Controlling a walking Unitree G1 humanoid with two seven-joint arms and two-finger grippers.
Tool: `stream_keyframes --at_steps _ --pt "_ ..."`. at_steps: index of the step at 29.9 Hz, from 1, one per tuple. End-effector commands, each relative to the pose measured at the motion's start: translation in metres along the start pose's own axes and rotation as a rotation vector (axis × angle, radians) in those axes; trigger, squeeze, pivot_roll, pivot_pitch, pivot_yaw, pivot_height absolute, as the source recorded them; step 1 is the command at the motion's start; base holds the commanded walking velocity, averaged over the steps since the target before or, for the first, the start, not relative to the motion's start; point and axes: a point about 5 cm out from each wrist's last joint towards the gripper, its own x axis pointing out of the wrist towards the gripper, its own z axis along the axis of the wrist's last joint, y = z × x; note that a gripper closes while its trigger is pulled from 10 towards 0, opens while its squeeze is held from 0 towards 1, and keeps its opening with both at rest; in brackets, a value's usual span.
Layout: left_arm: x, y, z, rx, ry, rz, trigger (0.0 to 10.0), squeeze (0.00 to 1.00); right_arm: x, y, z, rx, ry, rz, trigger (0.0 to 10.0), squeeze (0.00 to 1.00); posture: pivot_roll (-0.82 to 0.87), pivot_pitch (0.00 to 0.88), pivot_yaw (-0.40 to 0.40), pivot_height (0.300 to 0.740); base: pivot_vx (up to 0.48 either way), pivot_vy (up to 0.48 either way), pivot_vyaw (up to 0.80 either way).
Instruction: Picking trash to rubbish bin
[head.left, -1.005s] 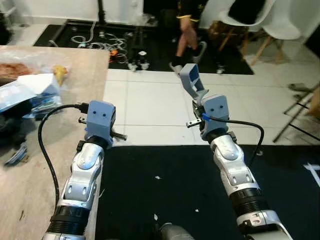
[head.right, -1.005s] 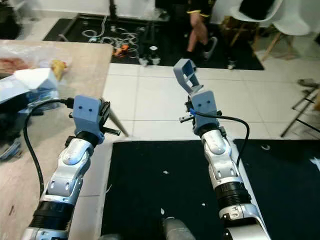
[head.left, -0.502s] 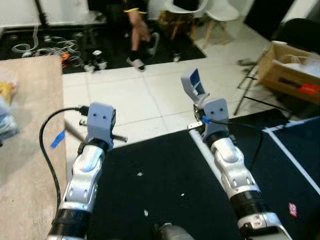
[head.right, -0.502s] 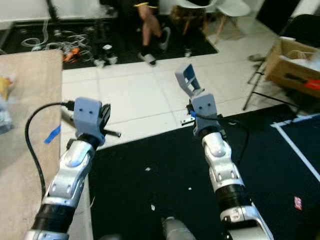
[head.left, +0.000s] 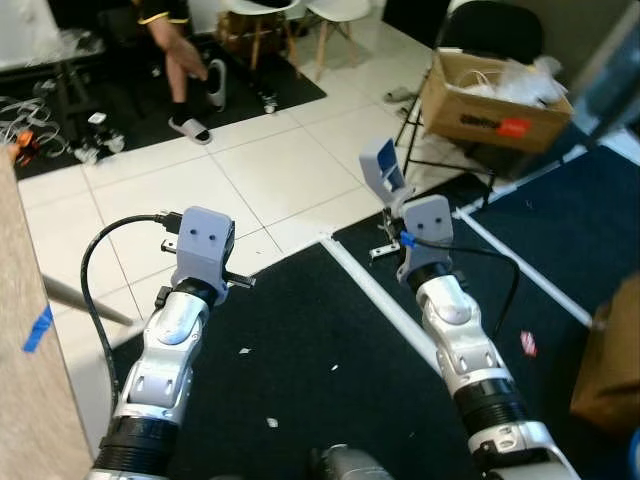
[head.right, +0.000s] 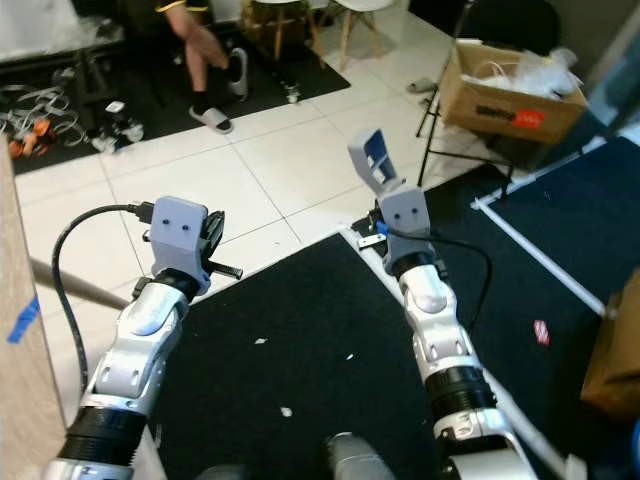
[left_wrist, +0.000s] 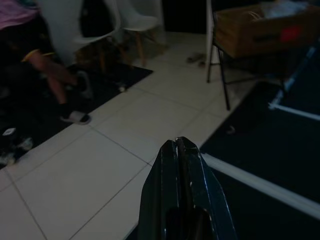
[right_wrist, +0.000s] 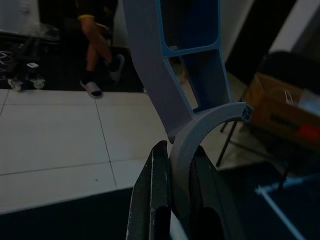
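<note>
- Right gripper (right_wrist: 172, 165) is clenched on the grey-blue plastic piece (head.left: 382, 178), pinched at its curved lower end; the piece stands up above the wrist, over the edge where the black mat (head.left: 300, 350) meets the white tile floor (head.left: 200, 180).
- Left gripper (left_wrist: 177, 150) is closed with nothing between its fingers and held forward over the tiles.
- Risk: the grip is narrow and low on a tall piece, so jolts from walking could lever it loose.
- Risk: no bin identified; the cardboard box (head.left: 490, 100) near the far right could be mistaken for one.
- Risk: a seated person's legs (head.left: 185, 70) and folding chair legs (head.left: 415, 120) lie ahead, so collision is possible.
- White scraps (head.left: 271, 422) lying on the mat may be missed.
</note>
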Motion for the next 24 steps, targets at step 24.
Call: stream_keyframes --at_steps 24 --pt "0.003 0.003 -0.006 0.049 0.038 -0.072 10.0 0.00 -0.012 0.002 -0.014 0.027 0.031 -0.064 10.0 0.00 0.10 0.052 0.054 0.740 0.000 0.000 -0.72"
